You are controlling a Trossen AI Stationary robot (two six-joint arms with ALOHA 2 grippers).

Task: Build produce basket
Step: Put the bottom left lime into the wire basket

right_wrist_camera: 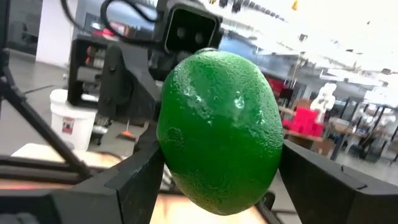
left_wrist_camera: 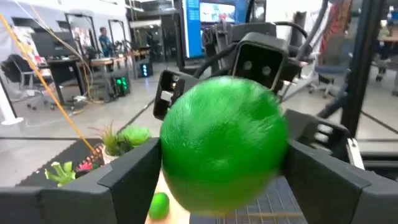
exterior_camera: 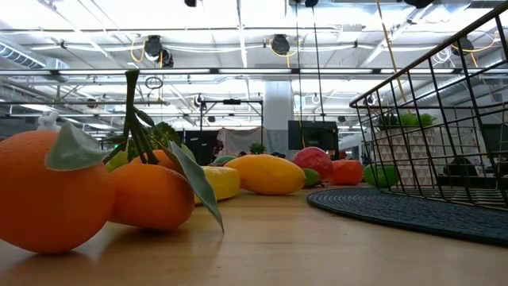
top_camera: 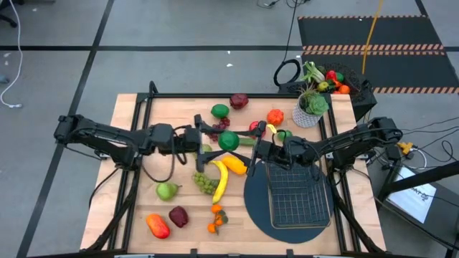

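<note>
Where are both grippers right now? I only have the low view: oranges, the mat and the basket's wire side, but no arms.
Observer: Both are above the table's middle, not over the basket. The left gripper and right gripper face each other at one green lime.
Operator: Which one has the lime?
Observer: The right gripper is shut on it, a finger on each side. I cannot tell whether the left gripper grips it too.
Operator: Anything in the basket?
Observer: From above, nothing shows inside it. The banana and the other produce lie out on the table.

Glossy dimpled lime; wire basket; wooden table.
</note>
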